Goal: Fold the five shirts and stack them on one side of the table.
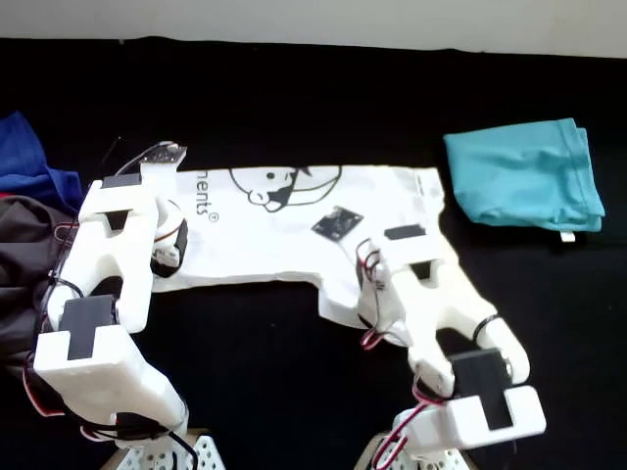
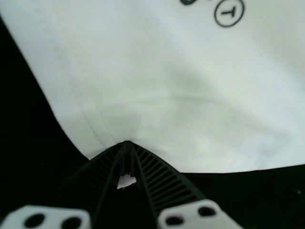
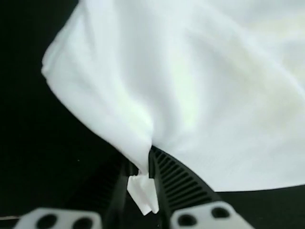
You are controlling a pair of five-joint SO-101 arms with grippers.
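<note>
White shirt (image 1: 294, 220) is pinched by left gripper (image 2: 126, 164) and right gripper (image 3: 140, 169); teal shirt (image 1: 519, 176) lies folded, an unfolded pile (image 1: 24, 245) is left.

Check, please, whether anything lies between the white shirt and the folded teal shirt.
Nothing visible does: bare black table separates the white shirt from the folded teal shirt. The left pincer and right pincer are shut on the shirt's edge.

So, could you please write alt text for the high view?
A white shirt lies spread on a black table, the left arm and right arm over its near edge. A folded teal shirt lies to its right, a blue garment and a dark garment at the left.
</note>
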